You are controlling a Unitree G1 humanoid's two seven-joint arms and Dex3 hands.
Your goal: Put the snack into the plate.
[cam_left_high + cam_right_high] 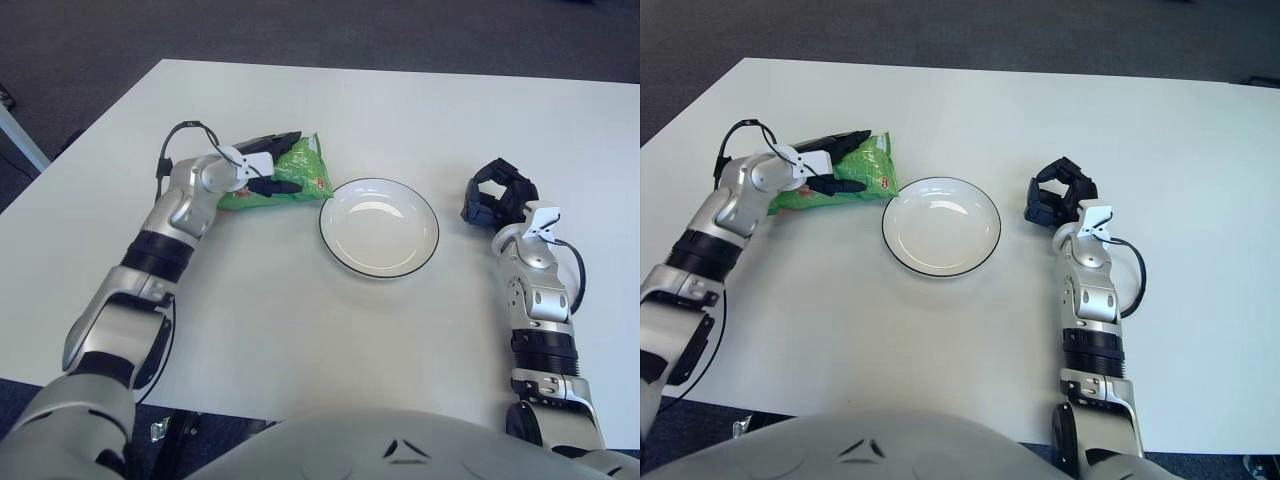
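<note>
left robot hand (262, 165) open around snack (288, 175) | plate (378, 227) adjacent | views agree

My black-fingered left hand (262, 165) is open around a bright green snack (290, 176) with red marks. The plate (378, 227) is white, black-rimmed, on a white table (400, 110).

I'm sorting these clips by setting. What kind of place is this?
Probably an office or lab: a plain white table on dark carpet, set only with a plate and a green snack bag.
</note>
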